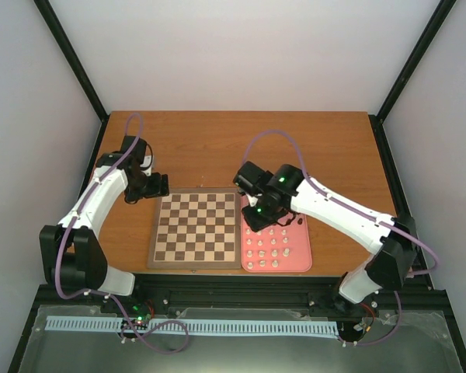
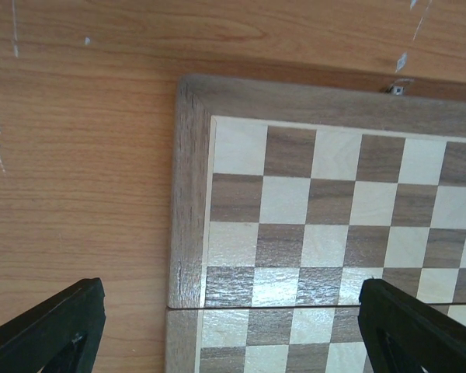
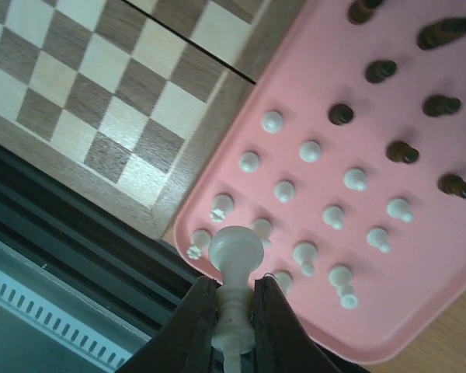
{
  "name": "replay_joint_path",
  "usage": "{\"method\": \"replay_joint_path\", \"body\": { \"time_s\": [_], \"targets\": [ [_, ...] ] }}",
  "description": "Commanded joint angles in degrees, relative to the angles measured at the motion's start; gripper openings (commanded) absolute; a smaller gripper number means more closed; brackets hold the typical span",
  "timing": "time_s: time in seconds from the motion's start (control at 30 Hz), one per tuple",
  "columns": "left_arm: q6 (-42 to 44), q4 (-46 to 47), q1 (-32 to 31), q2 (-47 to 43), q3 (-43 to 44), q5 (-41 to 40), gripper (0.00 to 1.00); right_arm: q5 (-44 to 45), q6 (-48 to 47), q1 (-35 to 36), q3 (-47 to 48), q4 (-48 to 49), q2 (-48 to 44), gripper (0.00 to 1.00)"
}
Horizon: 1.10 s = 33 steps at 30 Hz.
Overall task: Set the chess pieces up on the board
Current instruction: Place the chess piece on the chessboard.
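The wooden chessboard (image 1: pixel 194 228) lies mid-table with no pieces on it; it also shows in the left wrist view (image 2: pixel 295 202) and the right wrist view (image 3: pixel 101 85). My right gripper (image 3: pixel 234 299) is shut on a cream-white pawn (image 3: pixel 234 252) and holds it above the left part of the pink tray (image 3: pixel 419 272). Cream-white pieces (image 3: pixel 311 151) and dark pieces (image 3: pixel 380 71) stand in rows on the tray. In the top view the right gripper (image 1: pixel 256 214) hovers over the tray's far left part. My left gripper (image 2: pixel 229 299) is open and empty over the board's far left corner (image 1: pixel 159 185).
The pink tray (image 1: pixel 299 260) lies against the board's right side. A black metal rail (image 1: pixel 241 291) runs along the table's near edge. Bare wooden table (image 1: pixel 241 148) lies beyond the board.
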Motion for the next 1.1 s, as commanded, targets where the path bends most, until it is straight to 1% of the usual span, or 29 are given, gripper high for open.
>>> {"method": "replay_joint_path", "body": {
  "time_s": [0.0, 0.17, 0.3, 0.4, 0.53, 0.7, 0.8, 0.83, 1.07],
  "targets": [
    [0.49, -1.13, -0.37, 0.69, 3.92, -0.79, 1.0, 2.52, -0.88, 4.33, 3.42, 2.0, 3.34, 0.03],
    [-0.33, -0.62, -0.35, 1.27, 2.92, 0.78, 1.0, 2.35, 0.81, 8.87, 9.42, 1.49, 9.08, 0.03],
    [-0.68, 0.1, -0.33, 0.87, 1.31, -1.47, 1.0, 2.45, 0.7, 13.44, 17.38, -1.64, 17.18, 0.03],
    [-1.51, 0.25, -0.33, 1.22, 0.67, -3.37, 1.0, 1.67, 0.66, 15.64, 19.52, -2.34, 21.71, 0.03],
    [-2.96, 0.41, -0.35, 0.43, -0.13, -4.86, 1.0, -1.46, 1.29, 16.6, 19.94, -0.21, 24.68, 0.03],
    [-4.06, 0.5, -0.36, 0.07, -1.17, -6.34, 1.0, -1.87, 0.03, 16.66, 22.42, -0.76, 28.7, 0.03],
    [-6.82, -0.34, -0.13, -0.2, -1.9, -11.61, 1.0, -2.73, -1.25, 17.0, 25.18, -1.72, 31.75, 0.03],
    [-7.63, -0.27, 0.13, -0.5, -2.44, -12.16, 1.0, -2.7, -1.72, 17.17, 26.16, -2.19, 32.66, 0.03],
    [-10.65, 1.02, 4.06, -3.48, -5.53, -9.7, 1.0, -4.99, -2.96, 17.59, 29.24, -3.2, 36.48, 0.03]
  ]
}}
